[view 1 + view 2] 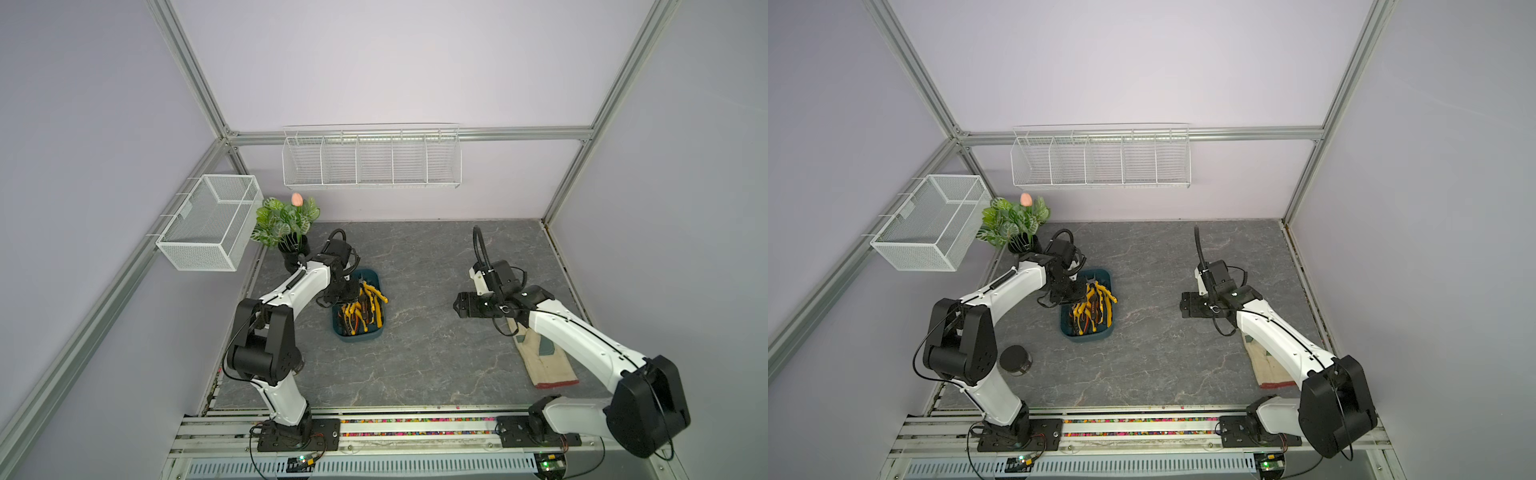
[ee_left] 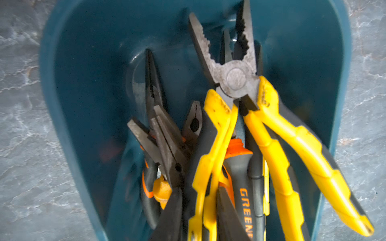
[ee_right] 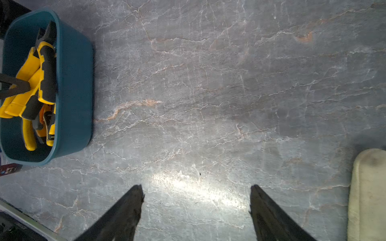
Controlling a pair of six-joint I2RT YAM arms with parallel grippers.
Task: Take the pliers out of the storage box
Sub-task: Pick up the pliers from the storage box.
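Two tools: left tool [image 1: 352, 297] pinching pliers [image 2: 236, 79] in storage box [image 2: 83, 83]; right tool [image 3: 197, 188] hovering spread.
Room: lilac walls [image 1: 395, 62] enclosing grey veined counter [image 3: 229, 83].

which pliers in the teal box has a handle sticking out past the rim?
The big yellow-handled pliers on top of the pile, grey jaws spread wide. One of its handles crosses the storage box rim; the rest lie lower.
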